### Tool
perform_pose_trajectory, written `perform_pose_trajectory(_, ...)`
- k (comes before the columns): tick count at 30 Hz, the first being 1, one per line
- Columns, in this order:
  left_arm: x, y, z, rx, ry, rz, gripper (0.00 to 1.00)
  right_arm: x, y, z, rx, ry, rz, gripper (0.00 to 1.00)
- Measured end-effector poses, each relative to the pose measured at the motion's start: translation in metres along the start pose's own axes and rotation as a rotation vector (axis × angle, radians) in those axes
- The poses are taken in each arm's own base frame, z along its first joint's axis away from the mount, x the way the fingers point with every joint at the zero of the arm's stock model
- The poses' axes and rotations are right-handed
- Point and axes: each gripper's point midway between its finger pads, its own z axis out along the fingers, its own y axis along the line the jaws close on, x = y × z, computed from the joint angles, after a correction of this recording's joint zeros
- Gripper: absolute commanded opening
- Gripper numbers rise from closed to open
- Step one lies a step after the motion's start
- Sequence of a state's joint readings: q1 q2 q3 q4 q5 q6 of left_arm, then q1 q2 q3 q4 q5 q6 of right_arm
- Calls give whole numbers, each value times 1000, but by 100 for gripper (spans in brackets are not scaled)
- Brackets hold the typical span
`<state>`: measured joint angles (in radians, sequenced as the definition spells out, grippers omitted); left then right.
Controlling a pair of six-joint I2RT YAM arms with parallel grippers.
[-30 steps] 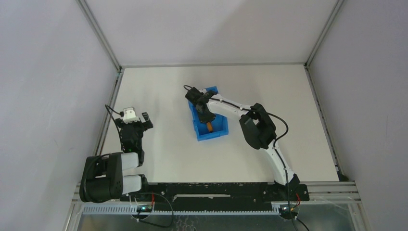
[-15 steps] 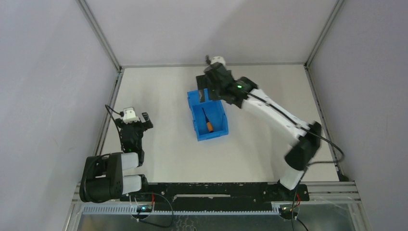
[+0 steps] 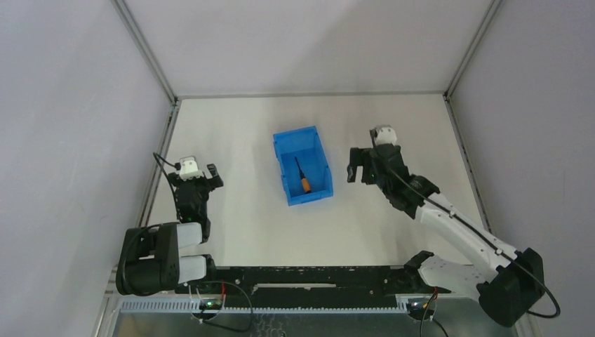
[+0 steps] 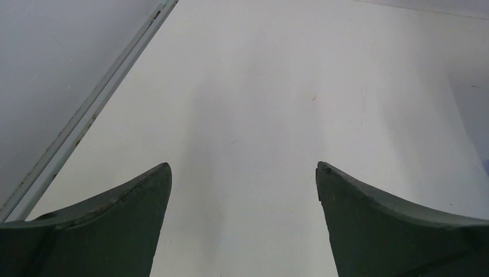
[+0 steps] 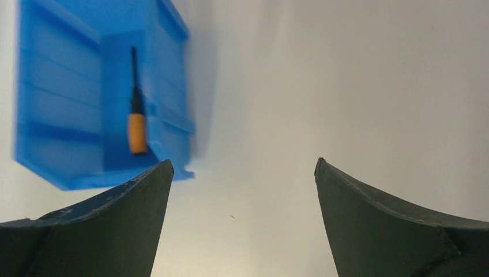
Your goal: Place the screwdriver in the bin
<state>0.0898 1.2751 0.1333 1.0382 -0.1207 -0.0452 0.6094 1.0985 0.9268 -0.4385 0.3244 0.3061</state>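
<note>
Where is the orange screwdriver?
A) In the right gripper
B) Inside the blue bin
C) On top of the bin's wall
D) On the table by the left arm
B: the screwdriver lies flat on the floor of the bin, and the right gripper is open, holds nothing, and is off to the side of the bin.

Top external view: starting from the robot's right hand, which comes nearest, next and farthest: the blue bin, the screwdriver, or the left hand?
From the right hand:
1. The bin, whose right wall is just to that hand's left.
2. The screwdriver, lying inside the bin, past that wall.
3. The left hand, far over on the left side.
</note>
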Motion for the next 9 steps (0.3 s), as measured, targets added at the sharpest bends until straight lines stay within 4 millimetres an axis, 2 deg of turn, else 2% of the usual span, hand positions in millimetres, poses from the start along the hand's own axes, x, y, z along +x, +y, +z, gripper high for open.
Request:
perform_pose_trajectory(4,0,0,0,0,0,0,100,38,-30,4,37,-3,22,100)
perform_pose_trajectory(9,0,0,0,0,0,0,100,71,-52,9,66,-5,48,100)
